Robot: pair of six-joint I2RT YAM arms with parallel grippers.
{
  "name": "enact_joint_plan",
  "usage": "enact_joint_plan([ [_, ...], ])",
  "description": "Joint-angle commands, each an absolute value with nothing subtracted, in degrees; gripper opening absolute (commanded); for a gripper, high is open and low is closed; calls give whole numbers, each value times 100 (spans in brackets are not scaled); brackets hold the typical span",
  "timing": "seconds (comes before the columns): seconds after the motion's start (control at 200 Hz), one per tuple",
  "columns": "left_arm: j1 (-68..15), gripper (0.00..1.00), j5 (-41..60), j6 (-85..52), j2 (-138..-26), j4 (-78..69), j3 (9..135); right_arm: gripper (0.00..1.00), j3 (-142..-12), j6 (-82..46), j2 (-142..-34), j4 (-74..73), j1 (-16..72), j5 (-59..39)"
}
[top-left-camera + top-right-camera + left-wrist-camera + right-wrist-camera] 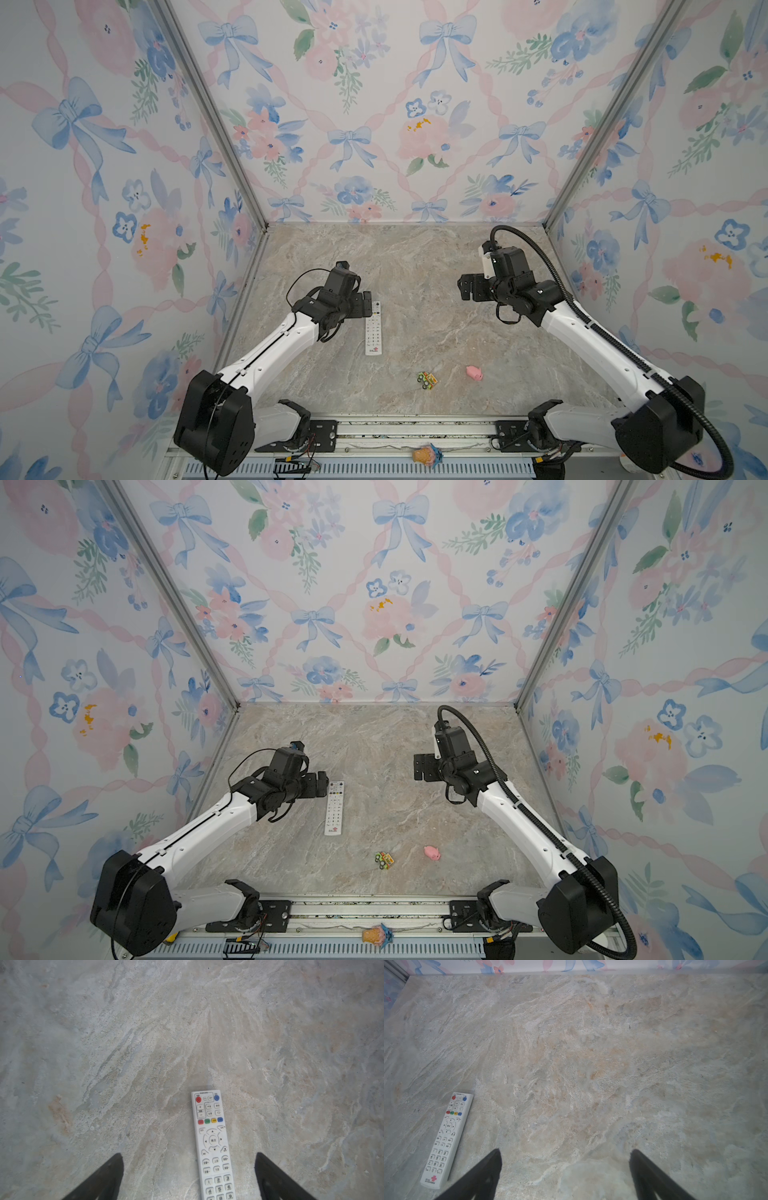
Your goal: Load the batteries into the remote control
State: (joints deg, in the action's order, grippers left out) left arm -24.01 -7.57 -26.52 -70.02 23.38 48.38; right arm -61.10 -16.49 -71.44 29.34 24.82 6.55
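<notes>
Left claw (189, 1153) gapes wide, straddling the remote control (212, 1142).

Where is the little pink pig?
In both top views the pink pig lies on the marble table near its front edge, just right of the small toy truck.

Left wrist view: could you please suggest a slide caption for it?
Remote face-up on table, framed by open jaws.

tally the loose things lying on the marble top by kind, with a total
remote control: 1
pink pig toy: 1
small toy vehicle: 1
total: 3
</notes>
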Motion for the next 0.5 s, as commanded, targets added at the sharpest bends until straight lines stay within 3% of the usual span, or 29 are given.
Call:
enact_joint_plan([
  [0.0, -2126, 98, -875, -2411, -6700, 2137, 4623, 97, -5880, -1755, -6828, 2568, 2260, 967],
  [0.165, -1722, 98, -1224, -2036, -6483, 1996, 4459, 97, -5211, -1652, -6329, 2017, 1866, 1085],
  [0.37, -1508, 98, -1950, -1742, -6385, 1624, 4313, 97, -4406, -1957, -5871, 1696, 1292, 2505],
  [0.495, -1359, 98, -2321, -1506, -6415, 1239, 4030, 97, -4034, -1788, -5715, 1508, 880, 2586],
])
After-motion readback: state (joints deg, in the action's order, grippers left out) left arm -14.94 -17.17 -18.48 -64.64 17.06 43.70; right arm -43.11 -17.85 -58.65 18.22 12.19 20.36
